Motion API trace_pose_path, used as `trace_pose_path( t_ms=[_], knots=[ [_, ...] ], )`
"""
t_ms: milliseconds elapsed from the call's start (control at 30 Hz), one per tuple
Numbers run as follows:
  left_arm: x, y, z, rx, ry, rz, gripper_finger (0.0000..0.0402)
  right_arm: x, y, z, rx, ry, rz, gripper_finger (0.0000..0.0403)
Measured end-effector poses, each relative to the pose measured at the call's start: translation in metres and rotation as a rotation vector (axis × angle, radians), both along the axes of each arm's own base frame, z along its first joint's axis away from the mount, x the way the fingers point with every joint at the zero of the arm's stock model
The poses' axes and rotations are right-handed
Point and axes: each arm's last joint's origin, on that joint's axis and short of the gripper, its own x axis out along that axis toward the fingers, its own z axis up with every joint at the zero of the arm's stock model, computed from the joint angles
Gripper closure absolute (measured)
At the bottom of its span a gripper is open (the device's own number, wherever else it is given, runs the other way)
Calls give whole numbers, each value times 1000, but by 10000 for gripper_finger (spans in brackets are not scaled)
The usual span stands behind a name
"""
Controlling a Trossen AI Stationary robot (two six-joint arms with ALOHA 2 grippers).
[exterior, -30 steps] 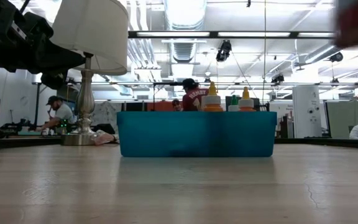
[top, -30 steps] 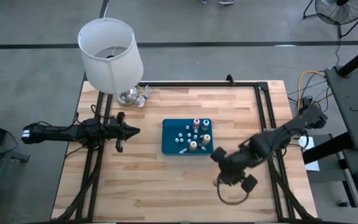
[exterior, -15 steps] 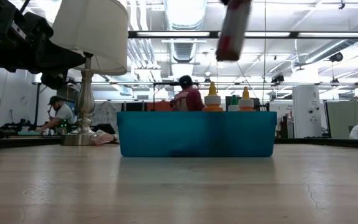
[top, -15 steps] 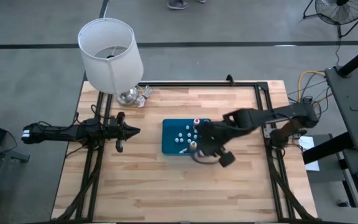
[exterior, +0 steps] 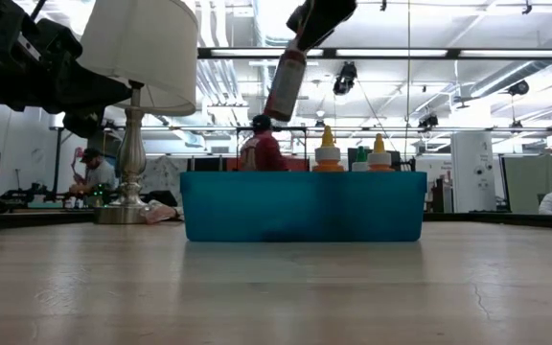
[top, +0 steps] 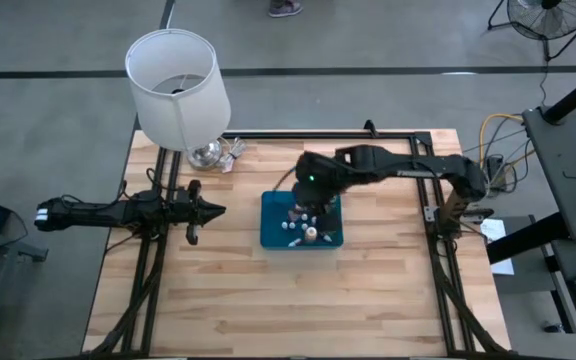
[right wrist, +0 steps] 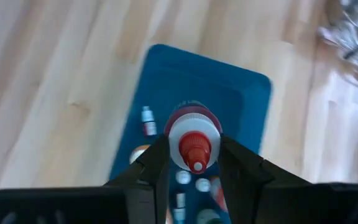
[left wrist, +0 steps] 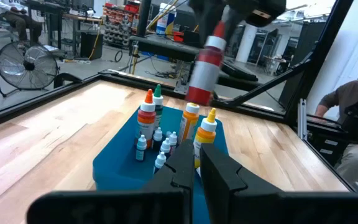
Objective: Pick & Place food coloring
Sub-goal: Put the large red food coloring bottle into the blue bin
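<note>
Your right gripper (right wrist: 193,163) is clamped on a food coloring bottle (left wrist: 205,70): white-bodied with a red band and red nozzle tip, tilted, held in the air above the blue tray (exterior: 302,205). It looks taller than the tiny droppers (left wrist: 161,149) standing in the tray. Alongside those stand several orange-, yellow- and green-tipped bottles (left wrist: 146,121), upright. The tray sits near mid-table (top: 218,300). Your left gripper (top: 218,210) rests with fingers together, well apart from the tray, on the lamp (top: 176,85) side.
</note>
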Motion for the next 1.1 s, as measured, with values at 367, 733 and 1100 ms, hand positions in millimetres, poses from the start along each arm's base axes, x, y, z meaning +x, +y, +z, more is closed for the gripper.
trace_pose_path(
  t_ms=[367,733,1100],
  knots=[
    [0,0,0,0,0,0,400,17,-32,-4,-23,46,-32,306],
    [0,0,0,0,0,0,400,23,-49,-22,-38,86,-37,306],
    [0,0,0,0,0,0,400,33,-50,-42,-54,128,6,306]
  ],
)
